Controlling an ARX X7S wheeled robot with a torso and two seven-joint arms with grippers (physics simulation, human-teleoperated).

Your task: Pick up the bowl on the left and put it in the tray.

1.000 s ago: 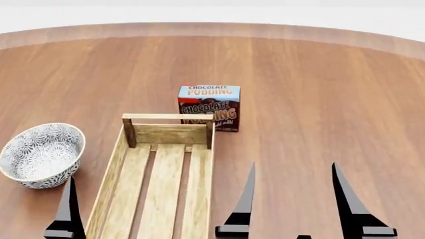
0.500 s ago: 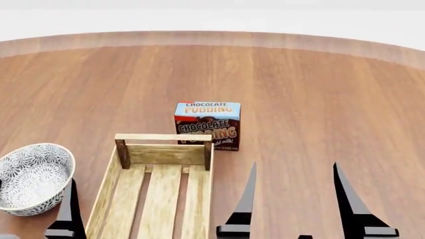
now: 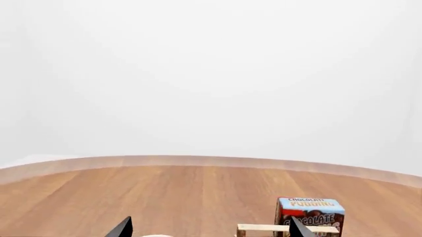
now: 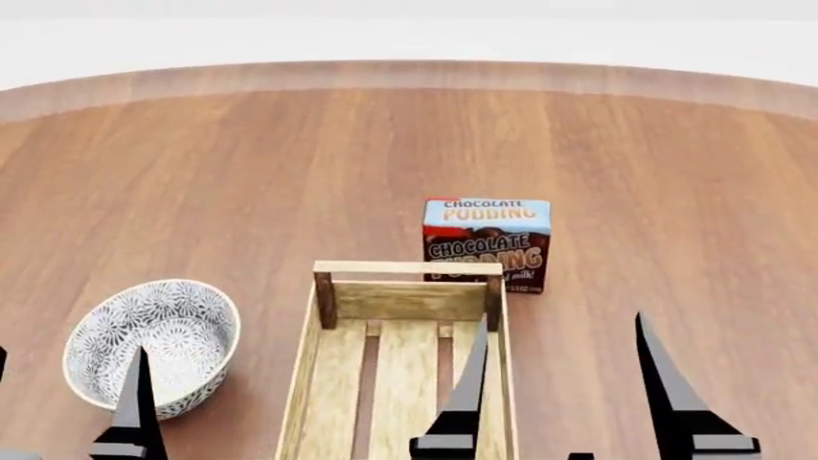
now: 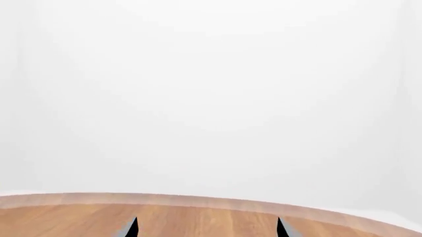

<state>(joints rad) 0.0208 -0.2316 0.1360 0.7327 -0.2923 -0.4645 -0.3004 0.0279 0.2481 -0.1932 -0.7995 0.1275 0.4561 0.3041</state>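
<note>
The bowl point(image 4: 160, 331), white with a dense grey-black floral pattern, stands upright on the table at the near left. Only a sliver of the bowl's rim point(image 3: 153, 235) shows in the left wrist view. The tray point(image 4: 406, 269), a long light-wood crate, lies just right of it, running toward me. My left gripper point(image 4: 69, 356) is open at the bottom left, its right finger overlapping the bowl's near part in the head view and not touching it as far as I can see. My right gripper point(image 4: 561, 321) is open and holds nothing; one finger point(image 4: 466, 383) overlaps the tray's right wall.
A chocolate pudding box point(image 4: 488, 241) stands upright just beyond the tray's far right corner, and it shows as the pudding box point(image 3: 310, 213) in the left wrist view. The round wooden table point(image 4: 256, 163) stretches far ahead to its curved edge.
The view has tilted up, then swung left: bowl, tray and pudding box now sit lower and further right in the head view. Both grippers hold the same place in it.
</note>
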